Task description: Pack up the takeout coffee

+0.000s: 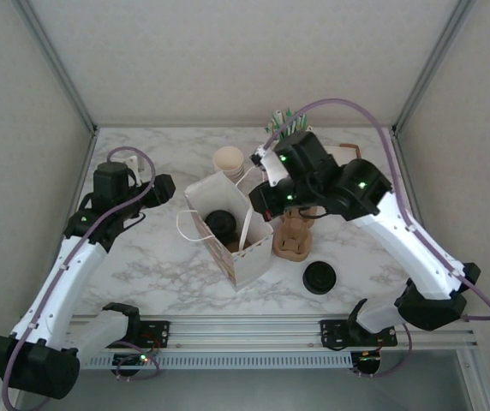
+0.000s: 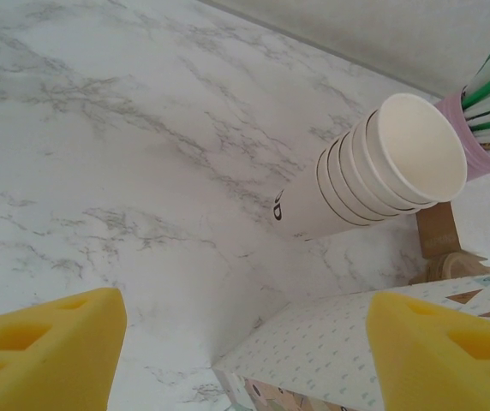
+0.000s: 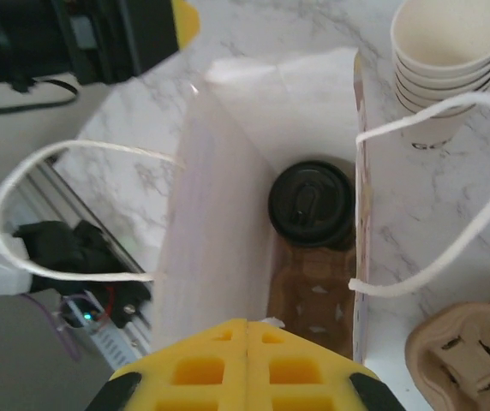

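- Right wrist view: the takeout coffee (image 3: pixel 311 203) stands at the bottom of the paper bag (image 3: pixel 219 214).
- Right pincer (image 3: pixel 247 360) is above the bag's mouth, fingers pressed together, empty.
- Left pincer (image 2: pixel 245 330) is spread apart, holding nothing, near the stack of cream cups (image 2: pixel 373 171).

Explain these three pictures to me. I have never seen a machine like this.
Two white and black robot arms are mounted on a metal rail at the edge of a marble table. One picture looks down from above; the other two come from cameras on each wrist. The left hand, open and empty, is near a patterned paper bag. The right hand, shut and empty, hangs over the bag's mouth. Inside stands the takeout coffee with its black lid. On the table: stacked cream cups, a loose black lid, a cardboard cup carrier.
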Robot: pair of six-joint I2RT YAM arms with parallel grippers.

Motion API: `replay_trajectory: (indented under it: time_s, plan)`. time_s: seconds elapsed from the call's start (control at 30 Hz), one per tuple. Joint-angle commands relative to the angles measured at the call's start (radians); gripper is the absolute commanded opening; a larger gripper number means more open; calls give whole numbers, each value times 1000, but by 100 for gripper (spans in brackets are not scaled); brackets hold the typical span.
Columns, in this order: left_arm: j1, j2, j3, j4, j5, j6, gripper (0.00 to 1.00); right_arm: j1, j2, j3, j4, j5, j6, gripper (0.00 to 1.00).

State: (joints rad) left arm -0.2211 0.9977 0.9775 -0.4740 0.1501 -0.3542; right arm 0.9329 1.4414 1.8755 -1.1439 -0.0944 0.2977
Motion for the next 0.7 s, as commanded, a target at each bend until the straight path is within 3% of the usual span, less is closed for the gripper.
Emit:
replay_trajectory:
  time_s: [0.0, 0.3, 0.67]
  plan:
    - [-8, -1, 3, -15, -11, 23, 74, 24, 36, -40, 59, 50, -36, 0]
    - [-24, -3, 1, -13, -8, 16, 74, 75, 131, -84, 88, 110, -62, 0]
    - [-26, -5, 6, -13, 0, 9, 75, 97, 119, -179, 91, 229, -46, 0]
